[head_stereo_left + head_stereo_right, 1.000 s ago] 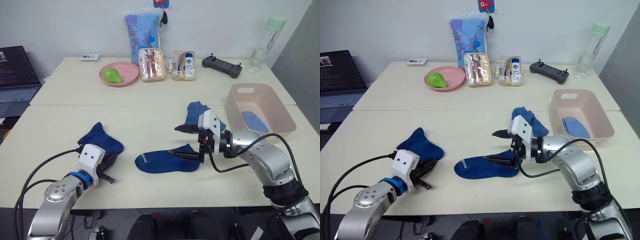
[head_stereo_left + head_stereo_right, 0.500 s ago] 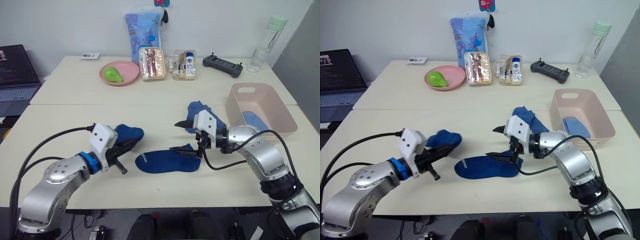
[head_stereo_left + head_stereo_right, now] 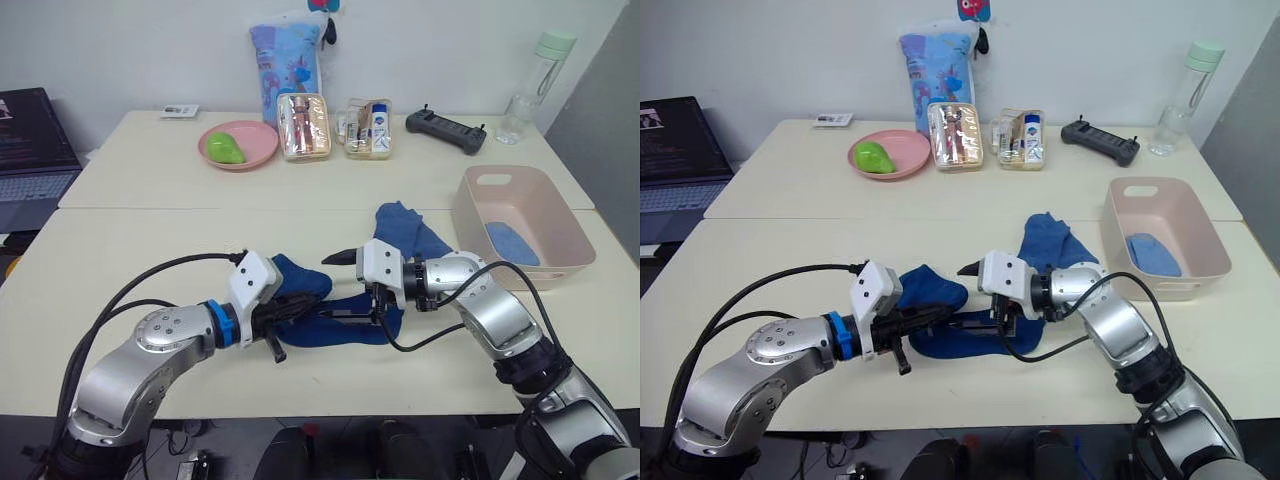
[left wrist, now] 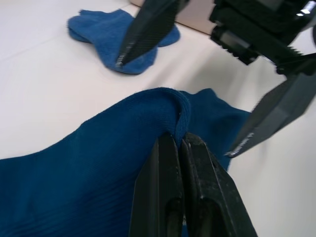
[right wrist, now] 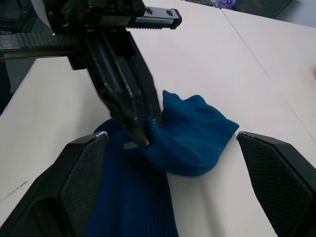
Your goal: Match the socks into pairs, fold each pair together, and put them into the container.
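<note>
My left gripper (image 3: pixel 312 303) is shut on a fold of a dark navy sock (image 3: pixel 298 282), holding it just over a second dark navy sock (image 3: pixel 345 328) that lies flat on the near table. In the left wrist view the fingers (image 4: pixel 170 163) pinch the sock (image 4: pixel 94 163) tightly. My right gripper (image 3: pixel 328 288) stands open, its two fingers spread above and below the held sock's end. A medium blue sock pile (image 3: pixel 405 228) lies behind it. The pink container (image 3: pixel 462 215) at the right holds a light blue sock (image 3: pixel 508 241).
Along the far table stand a pink plate (image 3: pixel 238 148) with a green item, a printed bag (image 3: pixel 285 55), two clear pouches (image 3: pixel 303 128), a black controller (image 3: pixel 445 130) and a bottle (image 3: pixel 525 90). A laptop (image 3: pixel 30 150) sits at the far left.
My left gripper has carried its navy sock rightward from the table's left front to over the flat sock. The right gripper has shifted slightly left, staying open.
</note>
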### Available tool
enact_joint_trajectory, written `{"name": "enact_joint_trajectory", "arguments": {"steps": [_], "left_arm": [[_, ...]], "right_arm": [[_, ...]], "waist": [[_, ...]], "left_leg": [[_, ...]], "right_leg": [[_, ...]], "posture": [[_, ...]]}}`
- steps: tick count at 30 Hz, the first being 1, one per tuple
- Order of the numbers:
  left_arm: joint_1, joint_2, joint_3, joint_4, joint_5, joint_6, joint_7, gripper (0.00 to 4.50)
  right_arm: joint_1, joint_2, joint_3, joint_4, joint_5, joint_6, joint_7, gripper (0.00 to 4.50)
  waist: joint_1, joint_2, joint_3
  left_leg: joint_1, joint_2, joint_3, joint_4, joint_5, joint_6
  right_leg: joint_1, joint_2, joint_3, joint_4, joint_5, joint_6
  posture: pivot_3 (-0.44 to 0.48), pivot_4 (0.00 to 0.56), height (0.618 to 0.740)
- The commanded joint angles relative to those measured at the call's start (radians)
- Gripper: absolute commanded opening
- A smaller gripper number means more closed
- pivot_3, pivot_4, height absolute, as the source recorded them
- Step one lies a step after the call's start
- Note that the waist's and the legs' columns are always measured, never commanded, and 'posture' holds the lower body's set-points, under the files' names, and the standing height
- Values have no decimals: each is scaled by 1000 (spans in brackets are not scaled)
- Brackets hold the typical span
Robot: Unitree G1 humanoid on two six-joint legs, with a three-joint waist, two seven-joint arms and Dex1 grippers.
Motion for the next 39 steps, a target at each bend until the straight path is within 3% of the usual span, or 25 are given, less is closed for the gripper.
{"name": "enact_joint_trajectory", "arguments": {"steps": [1,8,16,19,29,30,35,39], "left_arm": [[-1,42,1,-49,2,-17,-35,6],[-6,117,45,-55,-21,-32,-103,6],[-28,118,32,-35,0,-41,-107,6],[-27,120,26,-29,11,-50,-106,0],[-32,93,9,-13,31,-56,-93,0],[-33,89,7,-10,33,-57,-91,0],[-35,85,8,-3,35,-58,-97,0],[-31,87,63,-2,-24,-22,-109,990]], "right_arm": [[-27,1,4,23,-30,-54,17,4500],[-31,-5,1,114,-73,-140,44,4500],[-36,22,-4,109,-55,-138,64,4500],[-28,28,-17,76,-28,-122,75,3937],[-25,-20,-37,-15,5,-71,110,242],[-25,-20,-36,-14,5,-68,110,48],[-26,-18,-35,-20,8,-61,110,48],[-22,-20,-42,-19,8,-57,104,0]], "waist": [[0,0,0],[0,0,1],[0,0,1],[0,0,1],[0,0,1],[0,0,1],[0,0,1],[0,0,1]], "left_leg": [[0,0,0,0,0,0],[0,0,0,0,0,0],[0,0,0,0,0,0],[0,0,0,0,0,0],[0,0,0,0,0,0],[0,0,0,0,0,0],[0,0,0,0,0,0],[0,0,0,0,0,0]], "right_leg": [[0,0,0,0,0,0],[0,0,0,0,0,0],[0,0,0,0,0,0],[0,0,0,0,0,0],[0,0,0,0,0,0],[0,0,0,0,0,0],[0,0,0,0,0,0],[0,0,0,0,0,0]], "posture": [[0,150,740],[0,150,740],[0,150,740],[0,150,740],[0,150,740],[0,150,740],[0,150,740],[0,150,740]]}}
